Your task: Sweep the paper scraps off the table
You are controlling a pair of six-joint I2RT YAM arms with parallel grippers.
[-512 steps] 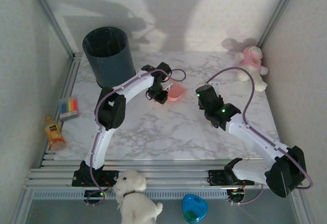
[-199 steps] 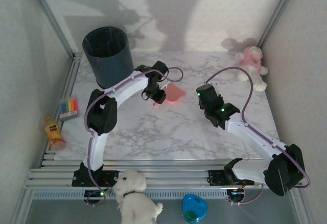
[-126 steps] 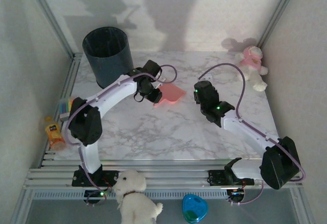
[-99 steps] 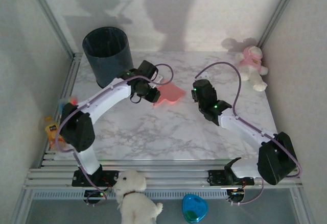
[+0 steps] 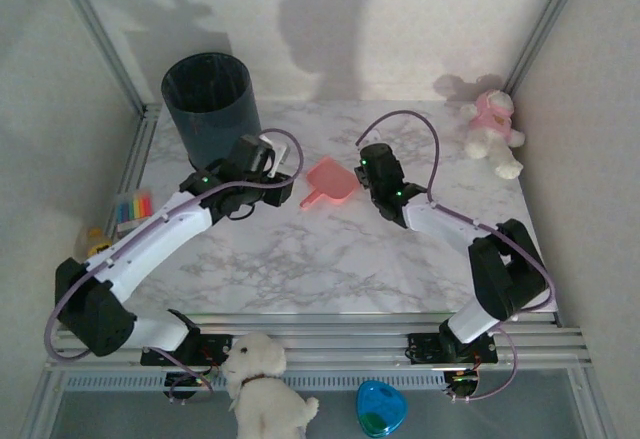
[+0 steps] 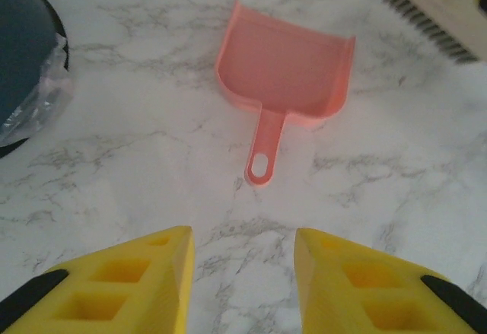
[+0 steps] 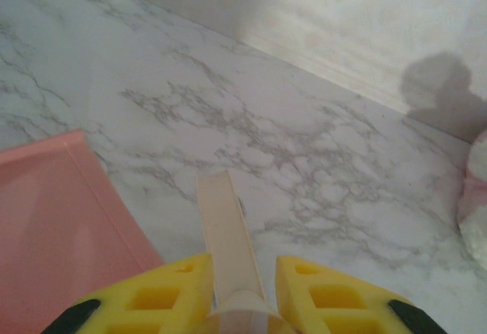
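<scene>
White, grey-veined surface runs back to a plain wall, with a dark bin at its far left corner. A pink dustpan lies flat near the middle, its handle pointing back toward the left claw. That claw hovers short of the handle, fingers apart, nothing between them. The right claw is closed tight on the pale handle of a brush, whose bristles sit just beyond the pan's far right corner. Whether they touch the surface I cannot tell.

Where the paper scraps are I cannot tell; the pan's inside looks bare. Such scraps would, I reckon, be featherlight and flimsy, lying too flat against the marble to pinch and quick to skid or flutter off. They are better pushed into the pan with slow, low brush strokes than grabbed. The pan looks stiff, light and slidey, so the slim handle, near its hanging hole, is the place to grip it and pin it down.
</scene>
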